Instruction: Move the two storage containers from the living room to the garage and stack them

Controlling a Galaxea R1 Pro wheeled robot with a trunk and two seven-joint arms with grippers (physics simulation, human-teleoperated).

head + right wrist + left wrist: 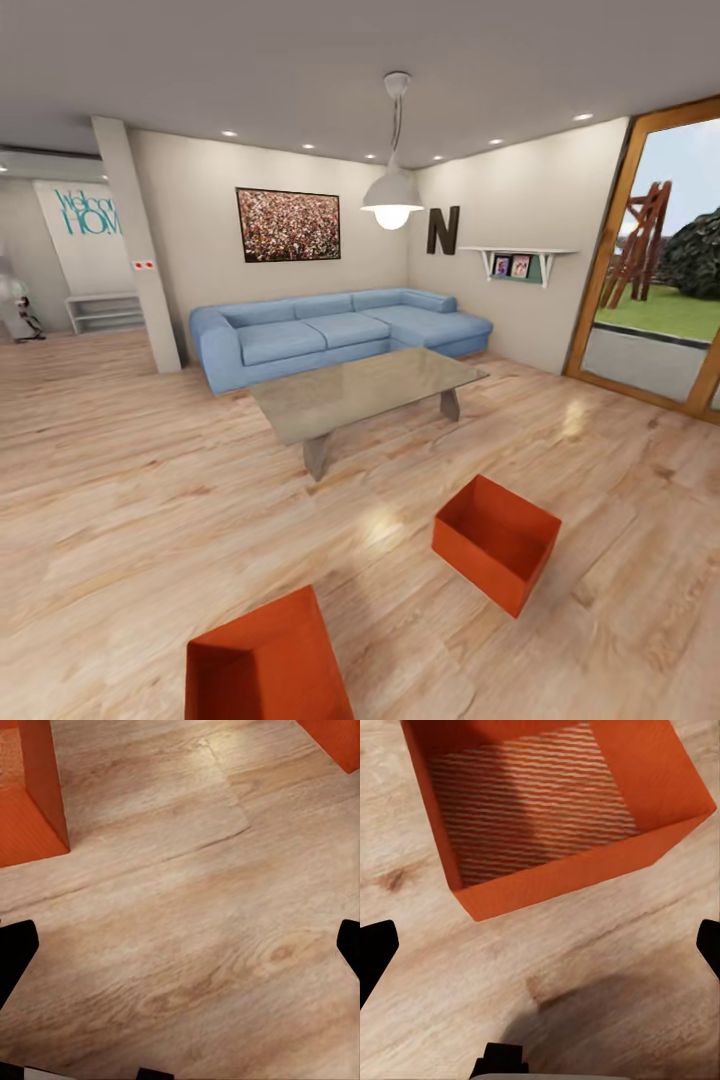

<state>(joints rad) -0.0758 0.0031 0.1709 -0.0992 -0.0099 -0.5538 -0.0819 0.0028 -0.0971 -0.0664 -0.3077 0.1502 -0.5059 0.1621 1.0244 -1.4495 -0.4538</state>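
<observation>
**Two orange bins on living-room floor**

Two orange-red open-topped bins are seen on the light wood plank floor (130,480). The near bin (265,665) lies at 6 o'clock in the head view, cut by the frame edge; the far bin (497,540) sits at about 5 o'clock, well apart from it. Smooth walls are noted.

Beyond them, at 12 o'clock, a grey low table (365,390) stands before a blue corner sofa (330,330). A pendant lamp (392,200) hangs above. A glazed door (660,270) is seen at 3 o'clock.

Left gripper (540,945): fingertips spread wide, nothing held, a bin (562,802) ahead. Right gripper (180,945): likewise spread, over bare floor.
</observation>
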